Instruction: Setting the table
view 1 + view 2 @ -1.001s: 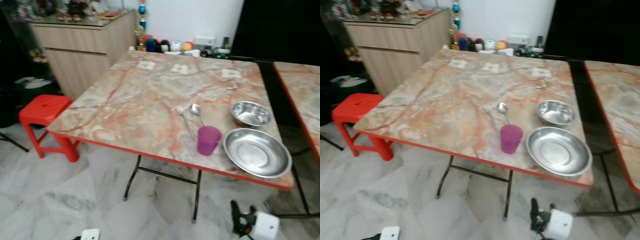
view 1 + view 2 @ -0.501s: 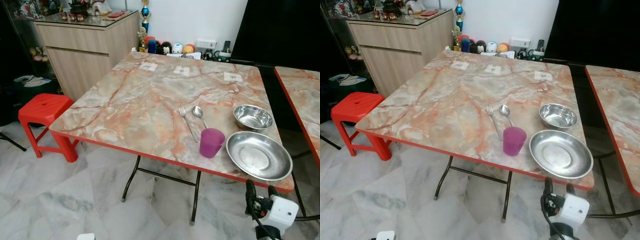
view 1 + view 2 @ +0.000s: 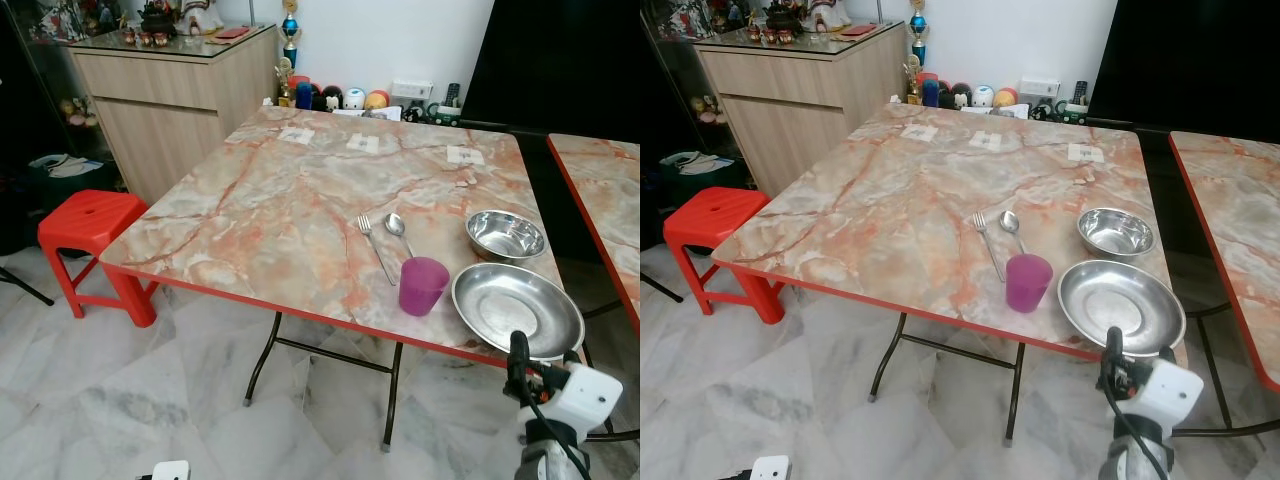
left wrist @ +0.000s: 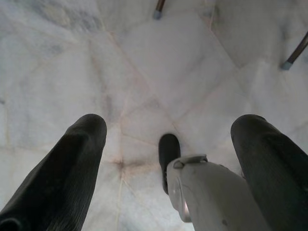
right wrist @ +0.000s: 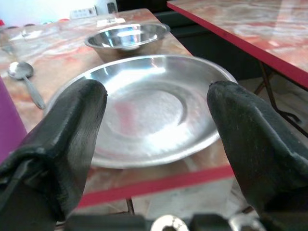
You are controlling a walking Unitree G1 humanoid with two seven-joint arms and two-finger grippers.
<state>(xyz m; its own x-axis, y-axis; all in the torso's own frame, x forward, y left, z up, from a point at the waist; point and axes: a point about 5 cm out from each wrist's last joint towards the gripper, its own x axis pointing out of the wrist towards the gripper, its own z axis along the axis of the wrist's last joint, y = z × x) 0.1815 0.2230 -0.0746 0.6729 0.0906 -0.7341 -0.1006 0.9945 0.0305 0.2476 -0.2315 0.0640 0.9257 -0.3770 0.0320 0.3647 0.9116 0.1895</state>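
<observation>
On the marble-patterned table [image 3: 280, 210], near its front right corner, lie a wide steel plate [image 3: 517, 309] and, behind it, a small steel bowl [image 3: 505, 235]. A purple cup [image 3: 423, 286] stands left of the plate, with a fork [image 3: 376, 246] and a spoon [image 3: 397, 228] behind it. My right gripper [image 3: 530, 362] hovers just above and in front of the table's red edge, open, pointing at the plate [image 5: 144, 106] with nothing between its fingers [image 5: 62, 139]. My left gripper [image 4: 168, 159] hangs low over the tiled floor, open and empty.
A red plastic stool [image 3: 90, 222] stands left of the table, beside a wooden cabinet [image 3: 170, 95]. A second table [image 3: 600, 190] is close on the right, across a narrow gap. Toys [image 3: 335, 98] line the back wall. Folding table legs [image 3: 262, 355] stand below.
My right gripper has risen from below the table top to just above the table edge in front of the plate. The tableware has not moved; the camera shifted slightly.
</observation>
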